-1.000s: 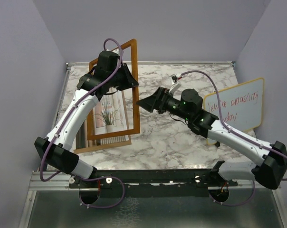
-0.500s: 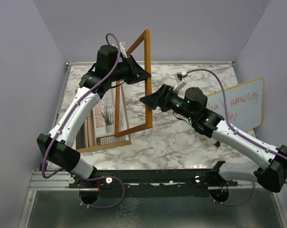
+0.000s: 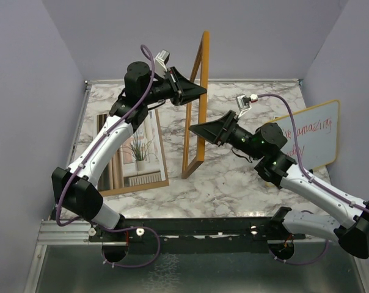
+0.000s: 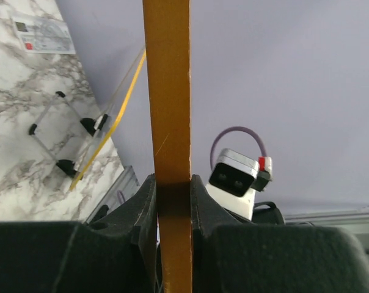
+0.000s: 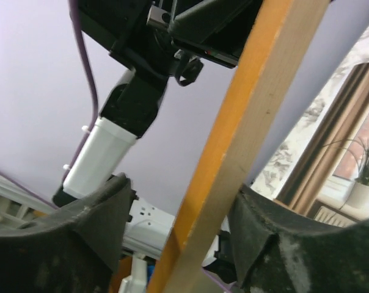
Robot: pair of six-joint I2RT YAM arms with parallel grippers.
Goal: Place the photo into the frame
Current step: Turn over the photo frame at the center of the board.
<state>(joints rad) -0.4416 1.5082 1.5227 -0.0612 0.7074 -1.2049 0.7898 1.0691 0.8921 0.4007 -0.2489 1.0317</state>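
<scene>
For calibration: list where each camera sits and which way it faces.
Top: above and behind, facing down on the table; left arm and right arm show.
Left wrist: faces along the upright frame clamped in the left pincer; right arm's camera behind.
Right wrist: faces left; right pincer straddles the frame, left arm beyond.
Both wrist views share the frame.

The left end effector [image 3: 198, 92], raised and reaching forward, is clamped on the frame [image 3: 202, 58]. The right end effector [image 3: 195, 129] points left, jaws apart astride it.
</scene>
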